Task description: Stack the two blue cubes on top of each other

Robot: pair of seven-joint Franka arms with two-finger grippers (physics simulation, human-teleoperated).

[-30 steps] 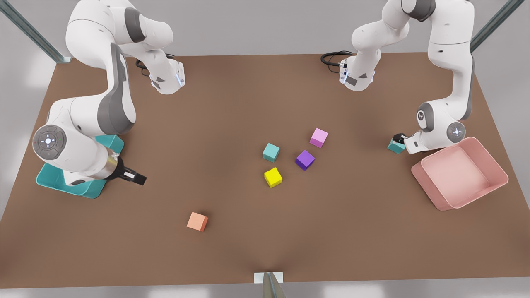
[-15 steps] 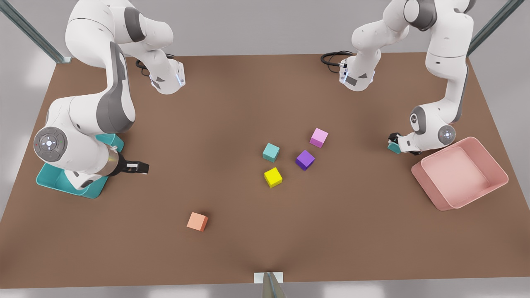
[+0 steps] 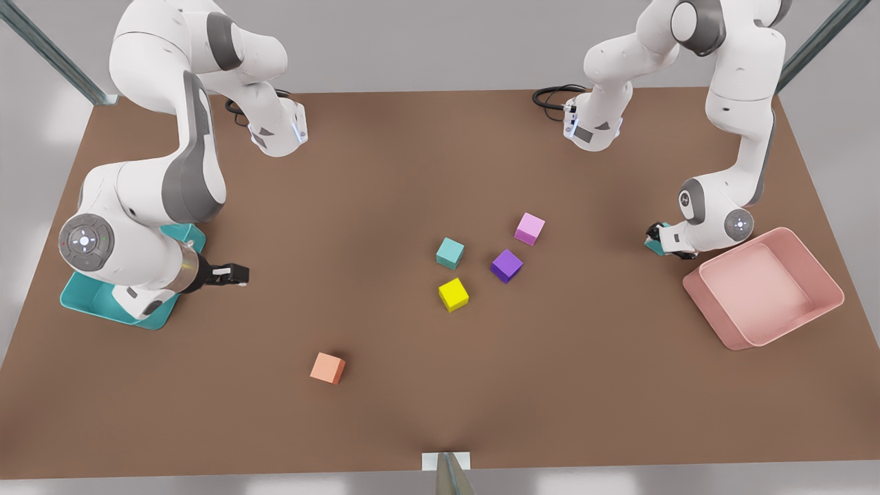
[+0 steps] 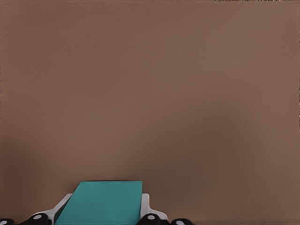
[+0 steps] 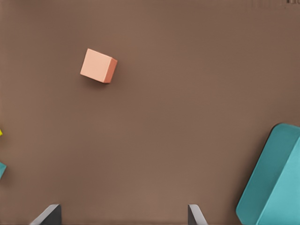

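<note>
We judge both cubes light, stiff and matte, best taken by two opposite flat faces; one teal cube (image 3: 449, 253) sits mid-table beside the yellow cube (image 3: 454, 294); the other teal cube (image 4: 99, 202) lies near the pink bin (image 3: 821, 271), clamped between the left gripper (image 4: 98, 216) fingers; the right gripper (image 3: 230, 274) waits by the teal bin (image 3: 86, 299), fingers wide apart, holding nothing.

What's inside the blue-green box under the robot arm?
Only the teal bin's rim and a bit of floor show; the arm covers the rest. The right pincer sticks out beside it, open. The left pincer grips a teal cube.
</note>
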